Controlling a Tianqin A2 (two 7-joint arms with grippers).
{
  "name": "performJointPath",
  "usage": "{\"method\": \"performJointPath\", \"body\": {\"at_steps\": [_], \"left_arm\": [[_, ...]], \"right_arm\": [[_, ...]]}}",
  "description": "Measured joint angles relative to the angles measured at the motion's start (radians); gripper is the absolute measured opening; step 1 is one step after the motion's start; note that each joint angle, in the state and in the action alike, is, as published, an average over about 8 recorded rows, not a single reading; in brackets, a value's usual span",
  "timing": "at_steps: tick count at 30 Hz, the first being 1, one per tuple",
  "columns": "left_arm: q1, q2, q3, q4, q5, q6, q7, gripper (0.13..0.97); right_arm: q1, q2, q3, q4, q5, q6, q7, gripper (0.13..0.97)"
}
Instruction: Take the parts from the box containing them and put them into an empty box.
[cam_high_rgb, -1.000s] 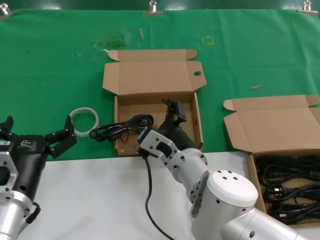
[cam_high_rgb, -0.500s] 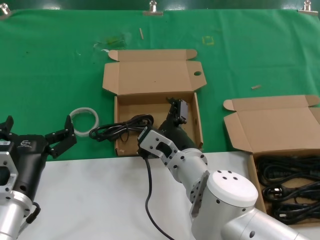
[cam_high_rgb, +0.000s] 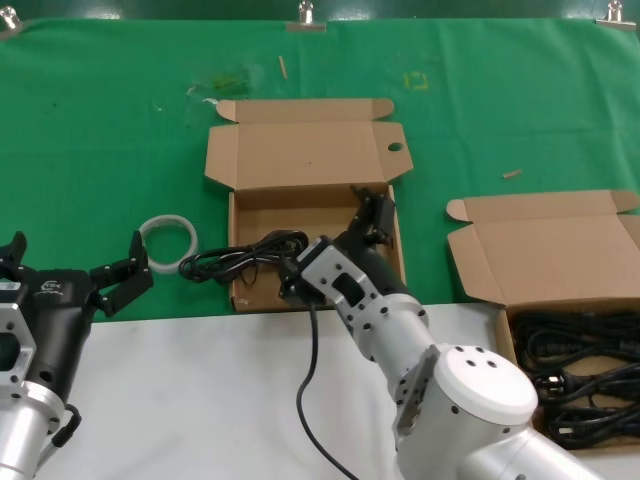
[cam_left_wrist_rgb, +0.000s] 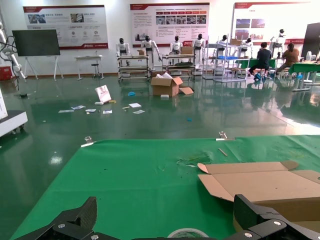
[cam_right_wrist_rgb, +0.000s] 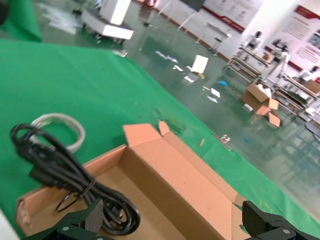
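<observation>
Two cardboard boxes: the empty box (cam_high_rgb: 315, 215) with the holed tab at 12 o'clock, the box containing them (cam_high_rgb: 560, 300) at 4 o'clock. One cord (cam_high_rgb: 240, 256) drapes over the first box's left wall; several more parts (cam_high_rgb: 580, 375) fill the second (tangled, exact count unclear). One white ring (cam_high_rgb: 167, 241) at 9 o'clock.

Right tool (cam_high_rgb: 372, 213) extended forward, jaws apart; left tool (cam_high_rgb: 120, 277) parked, agape.

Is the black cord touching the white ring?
Touching. The head view shows no green cloth between the black cord, draped over the holed-tab box's wall, and the white ring.
</observation>
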Motion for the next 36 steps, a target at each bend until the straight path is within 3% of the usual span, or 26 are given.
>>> {"method": "performJointPath", "body": {"at_steps": [36], "left_arm": [[0.000,0.000,0.000,0.000,0.000,0.000,0.000,0.965]], "right_arm": [[-0.277,0.000,0.443,0.164,-0.368,-0.259,0.555,0.966]]}}
